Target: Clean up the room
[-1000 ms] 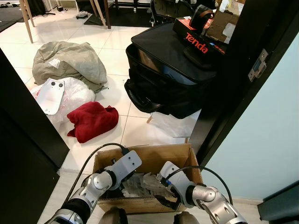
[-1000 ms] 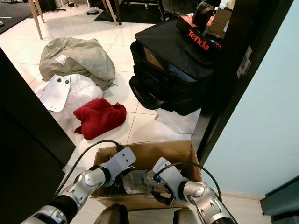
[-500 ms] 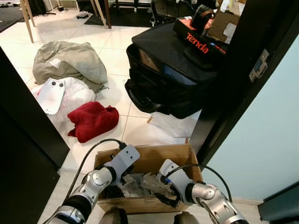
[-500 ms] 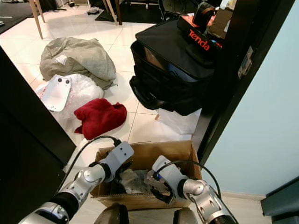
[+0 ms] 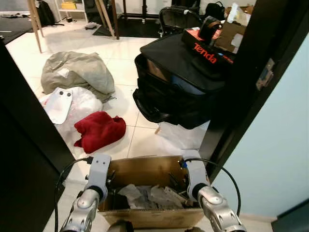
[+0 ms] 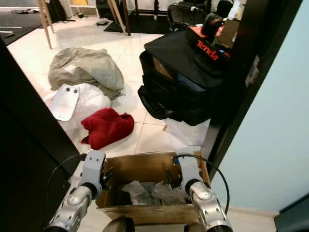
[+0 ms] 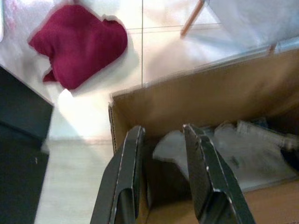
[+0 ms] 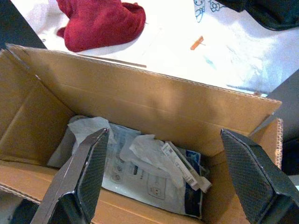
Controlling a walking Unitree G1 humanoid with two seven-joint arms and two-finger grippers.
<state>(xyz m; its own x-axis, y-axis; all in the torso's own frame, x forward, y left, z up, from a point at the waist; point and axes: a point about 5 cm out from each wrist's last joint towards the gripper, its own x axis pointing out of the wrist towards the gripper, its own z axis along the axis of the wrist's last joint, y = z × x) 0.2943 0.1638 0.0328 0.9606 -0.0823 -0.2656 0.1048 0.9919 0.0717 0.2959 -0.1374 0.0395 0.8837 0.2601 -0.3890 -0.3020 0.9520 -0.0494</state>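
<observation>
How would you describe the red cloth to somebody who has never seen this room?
Start at the big black suitcase on the white tile floor. Toward the robot's left lie a grey-green bundle and clear crumpled plastic. The red cloth is the crumpled heap beside that plastic, just beyond the cardboard box, the only deep red thing on the floor.

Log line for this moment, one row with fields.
left claw: open, over box's left end | right claw: open, over cardboard box | box: plastic wrappers inside | floor: red cloth
</observation>
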